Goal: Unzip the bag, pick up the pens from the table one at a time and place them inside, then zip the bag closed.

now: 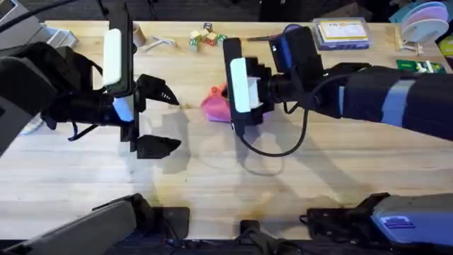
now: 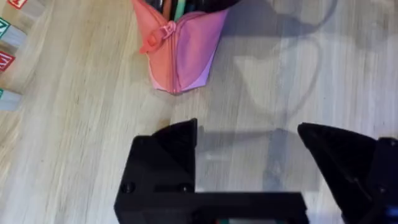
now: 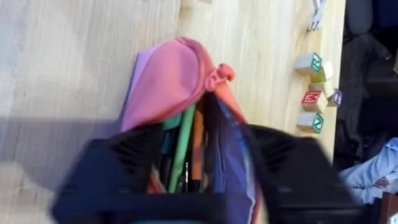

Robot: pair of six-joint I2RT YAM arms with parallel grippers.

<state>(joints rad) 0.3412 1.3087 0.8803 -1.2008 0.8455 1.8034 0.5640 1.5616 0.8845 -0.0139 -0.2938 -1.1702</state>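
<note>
The pink bag (image 1: 213,103) lies mid-table with its zipper open; its pink pull (image 2: 166,30) hangs at the closed end. Inside the mouth I see a light green pen (image 3: 182,149) and an orange pen (image 3: 198,149) lying side by side. My right gripper (image 3: 202,134) is open, with one finger on each side of the bag's mouth (image 3: 211,124), and in the overhead view the right gripper (image 1: 228,106) covers the bag's right end. My left gripper (image 1: 161,118) stands open over bare table (image 1: 212,177), a short way left of the bag, holding nothing.
Lettered wooden blocks (image 1: 205,37) and a white plastic fork (image 1: 159,44) lie at the back of the table. A clear plastic box (image 1: 342,33) stands at the back right. The right arm's black cable (image 1: 272,149) loops over the table in front of the bag.
</note>
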